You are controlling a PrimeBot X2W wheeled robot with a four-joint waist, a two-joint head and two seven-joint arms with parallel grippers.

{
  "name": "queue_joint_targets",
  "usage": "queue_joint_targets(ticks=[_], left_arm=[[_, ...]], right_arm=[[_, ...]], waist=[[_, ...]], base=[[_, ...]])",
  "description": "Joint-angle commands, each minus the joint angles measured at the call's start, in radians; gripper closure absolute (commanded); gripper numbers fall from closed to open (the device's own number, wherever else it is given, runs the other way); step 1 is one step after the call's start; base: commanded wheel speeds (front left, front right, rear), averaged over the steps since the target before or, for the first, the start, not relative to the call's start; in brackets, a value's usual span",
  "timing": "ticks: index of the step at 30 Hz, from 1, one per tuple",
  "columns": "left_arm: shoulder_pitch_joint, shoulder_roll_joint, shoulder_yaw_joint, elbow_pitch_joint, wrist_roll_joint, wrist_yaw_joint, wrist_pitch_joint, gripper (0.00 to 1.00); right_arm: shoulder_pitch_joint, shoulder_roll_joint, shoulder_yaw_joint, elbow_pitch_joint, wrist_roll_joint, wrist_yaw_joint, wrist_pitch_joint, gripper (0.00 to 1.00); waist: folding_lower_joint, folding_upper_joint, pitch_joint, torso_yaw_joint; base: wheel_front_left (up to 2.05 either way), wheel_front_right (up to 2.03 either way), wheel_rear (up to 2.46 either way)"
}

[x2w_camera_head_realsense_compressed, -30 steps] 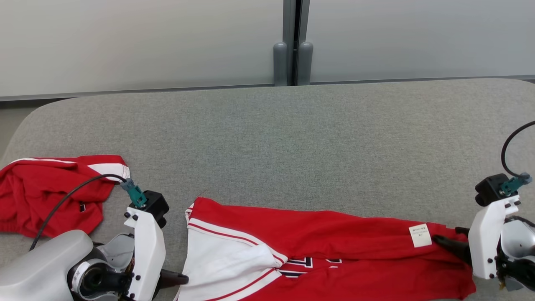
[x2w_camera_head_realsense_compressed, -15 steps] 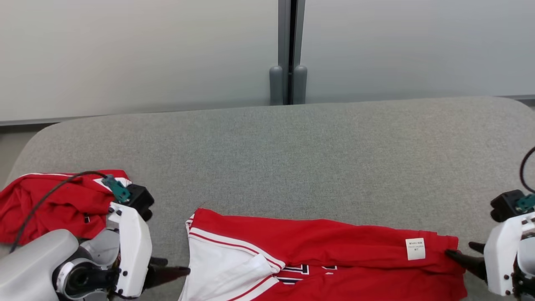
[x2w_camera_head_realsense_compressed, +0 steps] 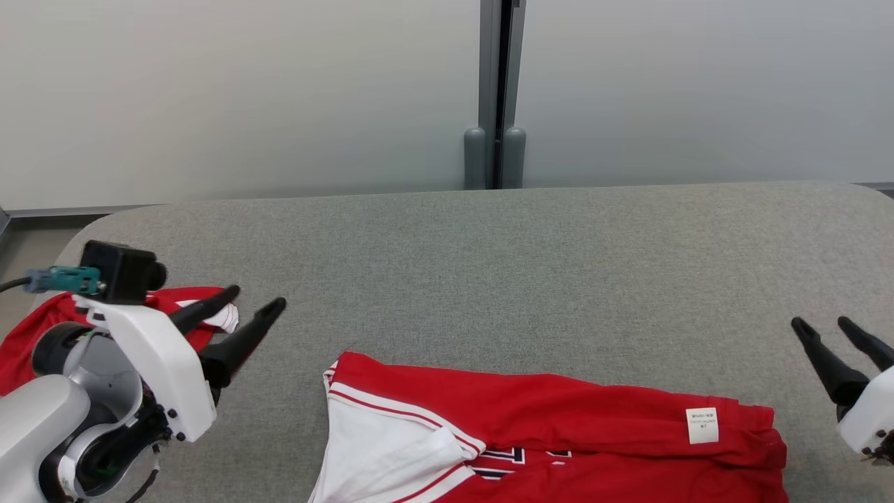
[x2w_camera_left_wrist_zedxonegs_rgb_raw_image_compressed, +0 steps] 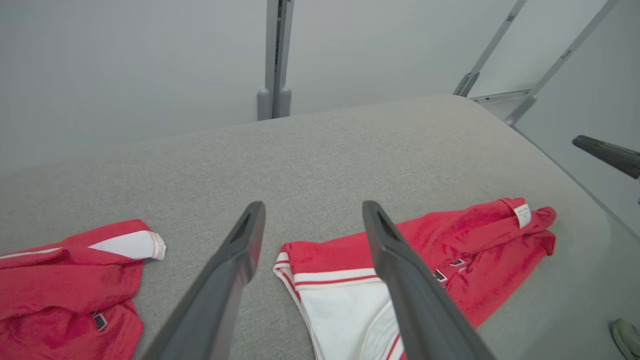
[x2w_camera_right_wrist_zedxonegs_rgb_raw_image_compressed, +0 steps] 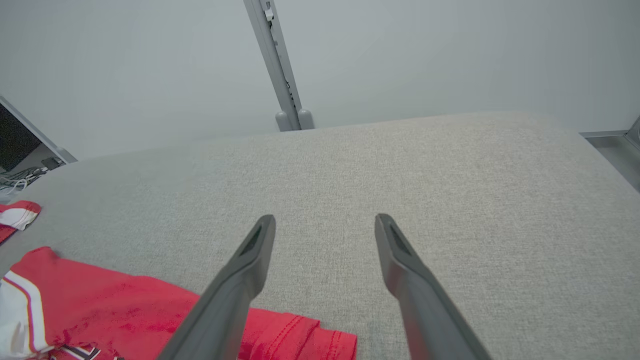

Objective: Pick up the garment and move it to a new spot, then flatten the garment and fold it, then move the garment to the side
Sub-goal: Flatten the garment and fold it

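Note:
The red garment [x2w_camera_head_realsense_compressed: 559,426], with a white side panel and a small white label, lies folded lengthwise along the near edge of the grey padded table [x2w_camera_head_realsense_compressed: 489,265]. My left gripper [x2w_camera_head_realsense_compressed: 256,297] hangs open above the table, left of the garment's white-trimmed end and apart from it. In the left wrist view the garment [x2w_camera_left_wrist_zedxonegs_rgb_raw_image_compressed: 465,245] lies beyond and right of that open gripper [x2w_camera_left_wrist_zedxonegs_rgb_raw_image_compressed: 313,205]. My right gripper [x2w_camera_head_realsense_compressed: 820,323] is open too, off the garment's right end. The right wrist view has its open fingers [x2w_camera_right_wrist_zedxonegs_rgb_raw_image_compressed: 326,217] over bare table, with the garment's hem [x2w_camera_right_wrist_zedxonegs_rgb_raw_image_compressed: 150,310] at lower left.
A second red and white garment [x2w_camera_head_realsense_compressed: 28,342] lies crumpled at the table's left end, partly behind my left arm, and shows as well in the left wrist view [x2w_camera_left_wrist_zedxonegs_rgb_raw_image_compressed: 65,280]. A pale wall with a grey post [x2w_camera_head_realsense_compressed: 494,91] stands behind the table. A shoe [x2w_camera_left_wrist_zedxonegs_rgb_raw_image_compressed: 625,335] is on the floor.
Both grippers have moved away from the garment's ends, risen and swung to point forward, fingers open. The head camera has tilted up a little. The garment stays in place.

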State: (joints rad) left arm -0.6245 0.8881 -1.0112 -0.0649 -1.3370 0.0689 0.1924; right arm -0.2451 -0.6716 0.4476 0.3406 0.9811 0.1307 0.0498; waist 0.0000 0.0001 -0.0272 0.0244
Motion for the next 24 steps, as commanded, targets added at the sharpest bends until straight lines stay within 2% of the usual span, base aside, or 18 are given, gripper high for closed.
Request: queue_joint_targets(ticks=[1, 8, 11, 14, 16, 17, 19, 24], left_arm=[[0.033, 0.009, 0.022, -0.010, 0.037, 0.044, -0.077, 0.00], [0.177, -0.008, 0.088, -0.059, 0.129, 0.223, -0.395, 0.00], [0.250, -0.036, 0.137, -0.072, 0.163, 0.297, -0.449, 0.00], [0.338, -0.095, 0.251, -0.088, 0.240, 0.348, -0.458, 0.00], [0.418, -0.157, 0.346, -0.095, 0.320, 0.366, -0.457, 0.00], [0.418, -0.157, 0.346, -0.095, 0.320, 0.366, -0.457, 0.00], [0.496, -0.215, 0.425, -0.098, 0.406, 0.371, -0.456, 0.00], [0.637, -0.360, 0.556, -0.098, 0.565, 0.329, -0.456, 0.00]], right_arm=[[0.023, 0.021, -0.052, 0.011, -0.032, 0.000, -0.067, 0.00], [0.109, 0.147, -0.227, 0.024, -0.146, 0.000, -0.257, 0.00], [0.149, 0.197, -0.289, 0.009, -0.191, 0.000, -0.288, 0.00], [0.189, 0.244, -0.338, -0.016, -0.236, 0.000, -0.303, 0.00], [0.215, 0.269, -0.350, -0.035, -0.267, 0.000, -0.308, 0.00], [0.215, 0.269, -0.350, -0.035, -0.267, 0.000, -0.308, 0.00], [0.235, 0.296, -0.364, -0.049, -0.284, 0.000, -0.310, 0.00], [0.272, 0.335, -0.393, -0.057, -0.314, 0.000, -0.313, 0.00]], waist=[[0.0000, -0.0001, 0.003, 0.003], [0.0000, -0.0001, 0.009, 0.014], [0.0000, -0.0001, 0.010, 0.017], [0.0000, -0.0001, 0.010, 0.023], [0.0000, -0.0001, 0.011, 0.026], [0.0000, -0.0001, 0.011, 0.026], [0.0000, -0.0001, 0.012, 0.028], [0.0000, -0.0001, 0.013, 0.033]], base=[[0.00, 0.00, 0.00], [0.00, 0.00, 0.00], [0.00, 0.00, 0.00], [0.00, 0.00, 0.00], [0.00, 0.00, 0.00], [0.00, 0.00, 0.00], [0.00, 0.00, 0.00], [0.00, 0.00, 0.00]])
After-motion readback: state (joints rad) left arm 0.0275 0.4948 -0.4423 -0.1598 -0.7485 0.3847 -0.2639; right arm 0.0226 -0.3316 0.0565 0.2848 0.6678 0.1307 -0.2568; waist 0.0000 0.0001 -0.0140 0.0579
